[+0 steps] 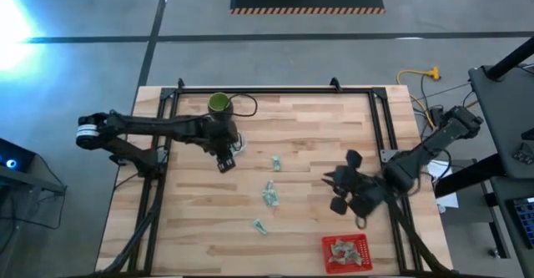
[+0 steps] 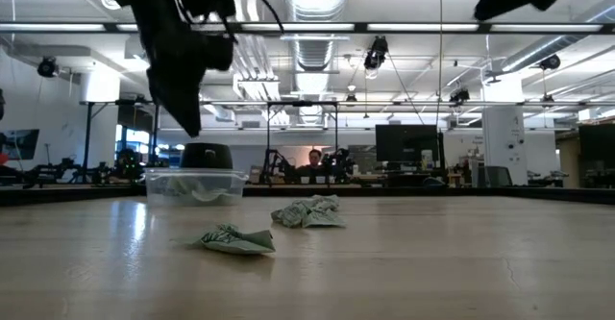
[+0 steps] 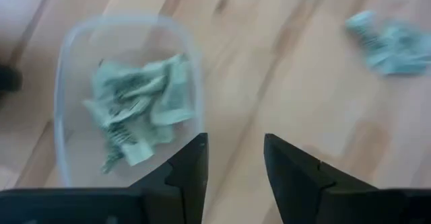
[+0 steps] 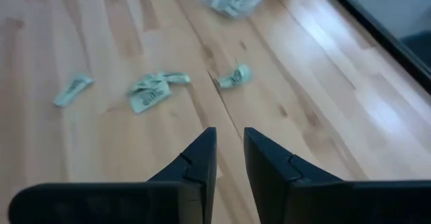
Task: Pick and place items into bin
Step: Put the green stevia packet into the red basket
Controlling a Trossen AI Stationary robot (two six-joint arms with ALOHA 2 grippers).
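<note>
Small pale green-and-white packets lie on the wooden table: one (image 1: 274, 163), a small heap (image 1: 269, 193) and one nearer (image 1: 259, 226); the low view shows two (image 2: 235, 240) (image 2: 309, 211). A clear bin (image 3: 67, 83) holds several packets (image 3: 135, 113). My left gripper (image 3: 234, 150) hovers open and empty beside the bin, above the table (image 1: 225, 159). My right gripper (image 4: 229, 143) is a little open and empty above the table's right part (image 1: 338, 190), with the packets (image 4: 155, 89) ahead of it.
A dark green cup (image 1: 219, 103) stands at the far edge behind the clear bin (image 2: 195, 185). A red basket (image 1: 345, 253) with packets stands at the near right. Black frame rails (image 1: 267, 90) run along the table's edges. A person sits in the room beyond (image 2: 312, 161).
</note>
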